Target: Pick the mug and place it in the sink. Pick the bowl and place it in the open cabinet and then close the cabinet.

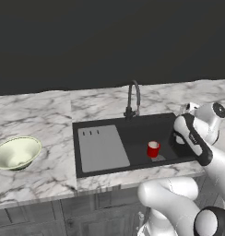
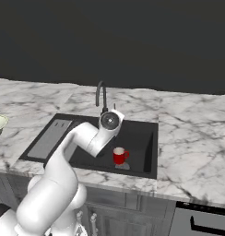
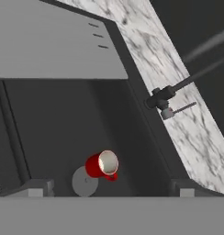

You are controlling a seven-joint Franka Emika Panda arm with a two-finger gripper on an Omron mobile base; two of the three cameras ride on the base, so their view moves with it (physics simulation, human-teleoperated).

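A white marble counter (image 1: 40, 175) with grey veining runs under a dark wall, with dark grey lower cabinet fronts (image 1: 86, 216) beneath its front edge. Set into the counter is the black sink (image 1: 133, 124), its grey ribbed drainboard panel (image 1: 101, 148) lying in the left part of the basin and a dark curved faucet (image 1: 133, 97) rising from the counter just behind it. The red mug (image 1: 153, 149) stands upright on the floor of the basin, in the open part to the right of the drainboard, and the hand view shows it touching or just beside the round grey drain (image 3: 84, 181), its pale inside facing up and its handle turned away from the drainboard. The bowl (image 1: 16, 152) sits on the counter well to the left of the sink, upright and apart from everything else. The white arm bends down over the right part of the basin, and its hand hangs above the mug without touching it. The gripper (image 3: 112, 193) shows as two dark finger tips (image 3: 36, 188) at the bottom of the hand view, set wide apart with nothing between them, the mug lying free beyond them.
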